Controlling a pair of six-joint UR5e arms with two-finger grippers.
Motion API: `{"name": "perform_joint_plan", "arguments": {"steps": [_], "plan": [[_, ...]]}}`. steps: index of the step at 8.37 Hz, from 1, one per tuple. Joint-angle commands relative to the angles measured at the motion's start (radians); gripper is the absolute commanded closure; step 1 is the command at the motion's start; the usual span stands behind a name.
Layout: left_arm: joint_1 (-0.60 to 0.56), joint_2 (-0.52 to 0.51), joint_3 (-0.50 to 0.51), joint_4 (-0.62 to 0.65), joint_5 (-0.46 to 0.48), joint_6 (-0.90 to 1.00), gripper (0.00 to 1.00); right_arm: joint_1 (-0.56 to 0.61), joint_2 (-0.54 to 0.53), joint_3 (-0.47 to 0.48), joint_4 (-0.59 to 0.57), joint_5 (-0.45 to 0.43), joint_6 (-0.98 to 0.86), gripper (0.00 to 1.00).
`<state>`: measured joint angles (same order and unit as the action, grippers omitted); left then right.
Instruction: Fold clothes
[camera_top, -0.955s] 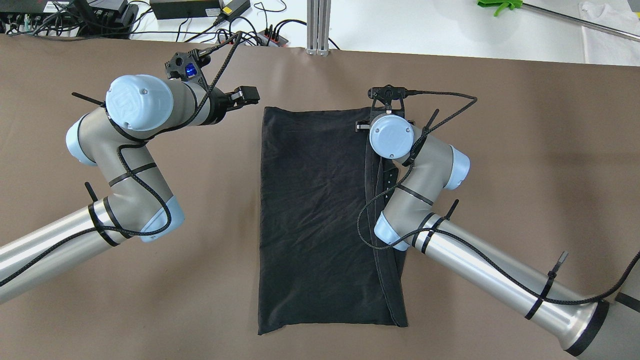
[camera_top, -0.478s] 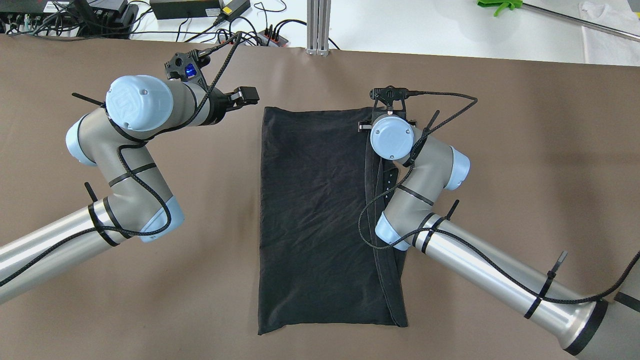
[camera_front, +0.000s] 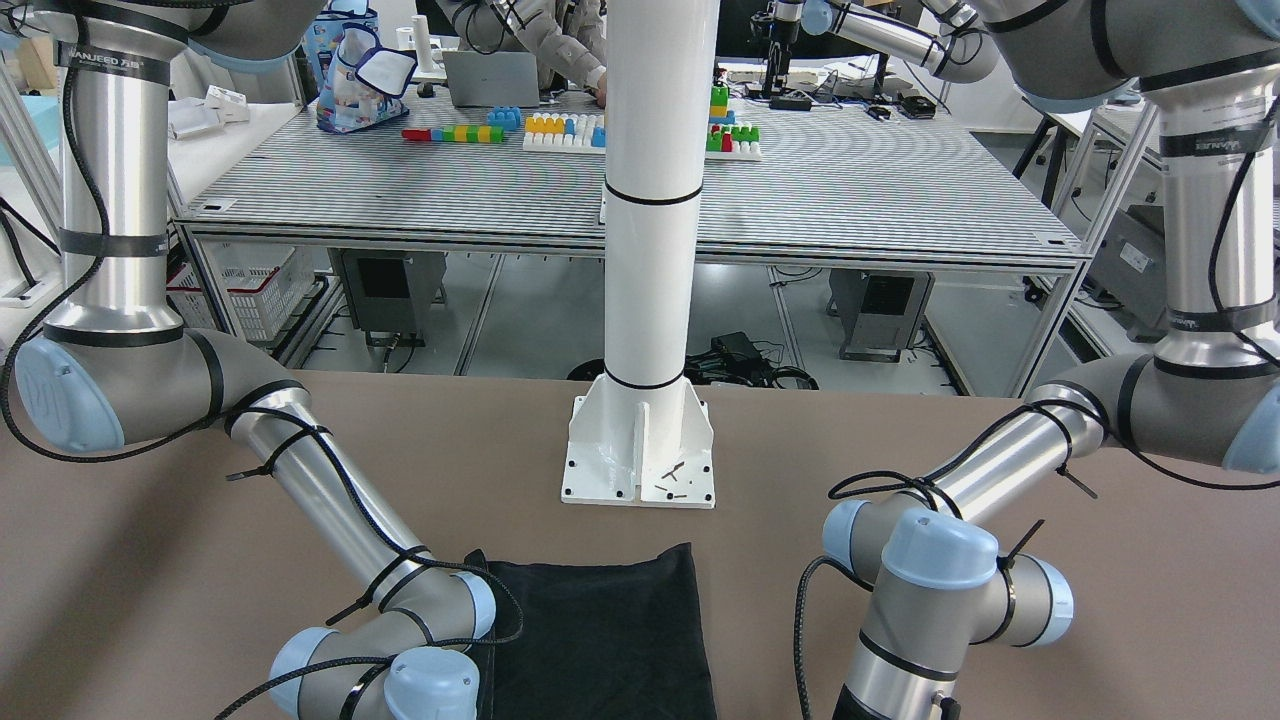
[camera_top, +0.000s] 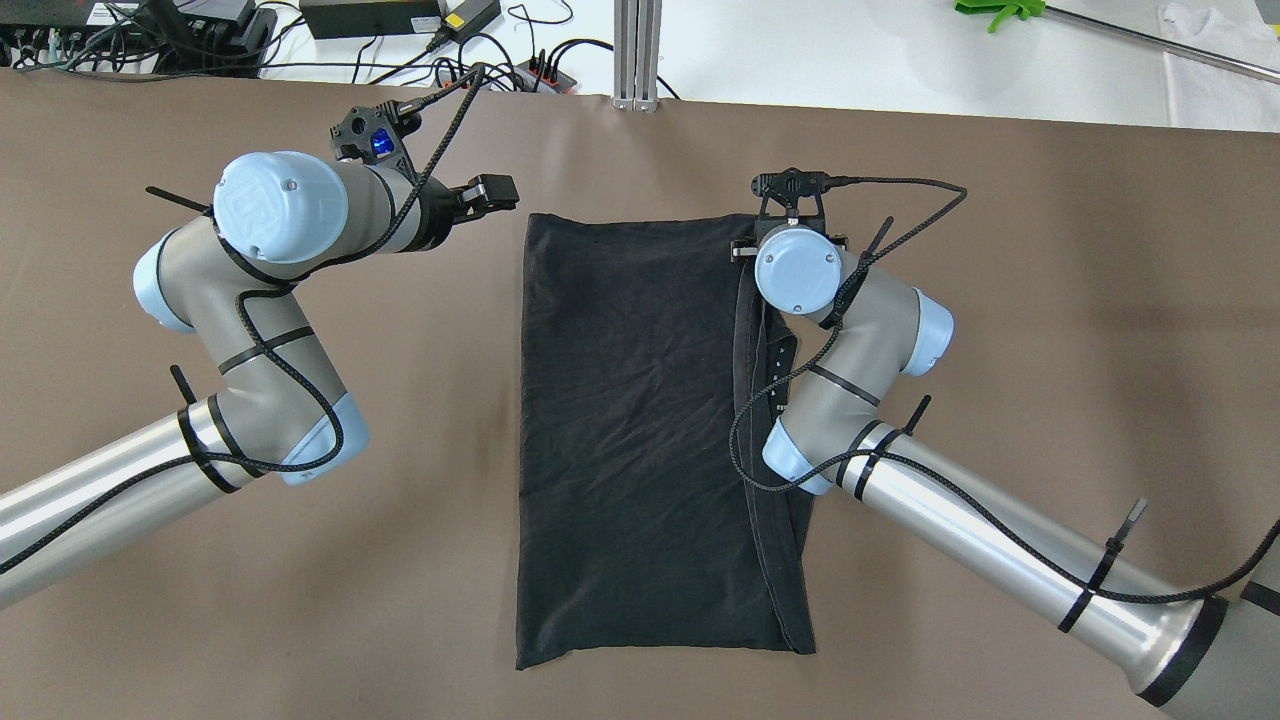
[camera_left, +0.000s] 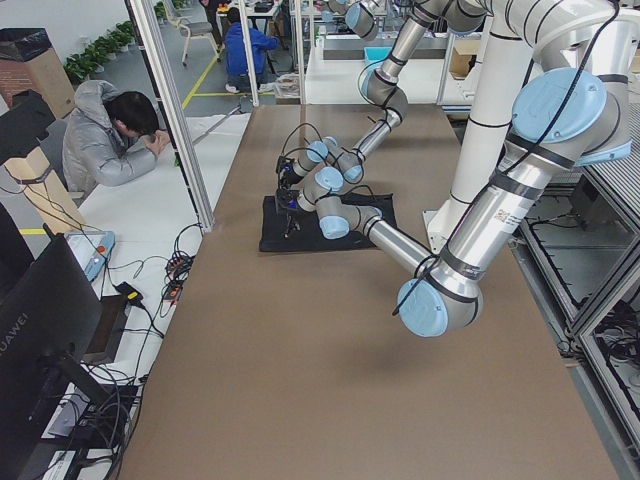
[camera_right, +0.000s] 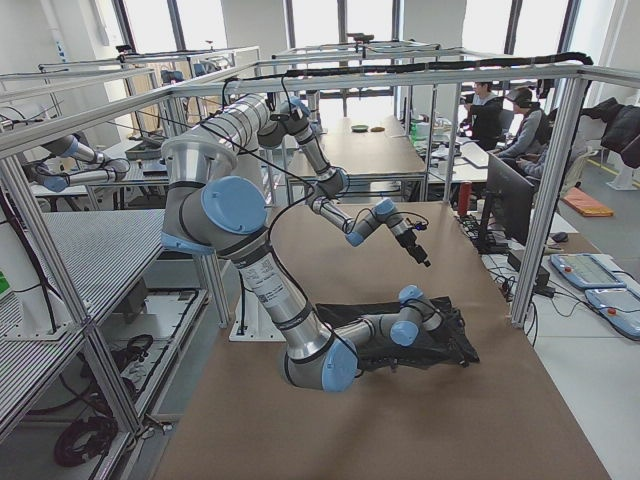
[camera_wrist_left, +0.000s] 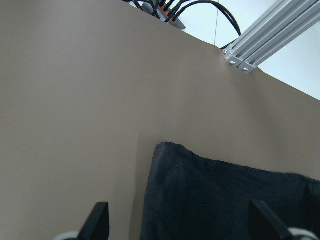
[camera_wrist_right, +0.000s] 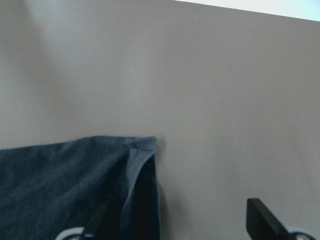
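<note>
The clothes are one black garment (camera_top: 640, 420) lying flat as a tall folded rectangle mid-table, with a doubled hem strip along its right edge. My left gripper (camera_top: 497, 192) hovers just left of the garment's far-left corner (camera_wrist_left: 165, 150). Its fingers (camera_wrist_left: 97, 222) stand wide apart and hold nothing. My right wrist (camera_top: 797, 268) sits over the far-right corner and hides the right gripper from above. In the right wrist view the right gripper (camera_wrist_right: 180, 217) is open, one finger (camera_wrist_right: 100, 215) over the cloth corner (camera_wrist_right: 145, 145) and the other over bare table.
A white pole's base plate (camera_front: 640, 450) is bolted at the robot's side of the brown table (camera_top: 1050, 250). An aluminium post (camera_top: 637, 55), cables and power strips (camera_top: 400, 30) line the far edge. A person (camera_left: 110, 140) sits beyond it.
My right wrist has shifted slightly to the right along the garment's far edge. The left arm and the garment have stayed put.
</note>
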<state>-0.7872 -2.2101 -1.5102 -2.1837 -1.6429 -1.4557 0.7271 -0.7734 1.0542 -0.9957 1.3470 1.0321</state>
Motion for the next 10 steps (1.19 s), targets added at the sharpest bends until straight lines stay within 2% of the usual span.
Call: {"name": "perform_joint_plan", "arguments": {"steps": [1,3,4,6,10], "plan": [[0.002,-0.003,0.001,0.001,0.0,0.0,0.0,0.021,-0.026,0.0,0.0,0.011,-0.032,0.06],[0.002,-0.005,0.001,0.001,0.002,0.0,0.0,0.029,-0.035,0.001,0.002,0.023,-0.058,0.06],[0.002,-0.005,0.001,0.001,0.002,0.0,0.0,0.059,-0.035,0.004,0.002,0.085,-0.075,0.06],[0.002,-0.005,0.002,0.001,0.002,0.0,0.0,0.08,-0.029,0.033,-0.001,0.142,-0.075,0.06],[0.002,-0.008,0.01,0.001,0.002,0.0,0.0,0.057,-0.026,0.11,-0.012,0.147,0.023,0.06]]}}
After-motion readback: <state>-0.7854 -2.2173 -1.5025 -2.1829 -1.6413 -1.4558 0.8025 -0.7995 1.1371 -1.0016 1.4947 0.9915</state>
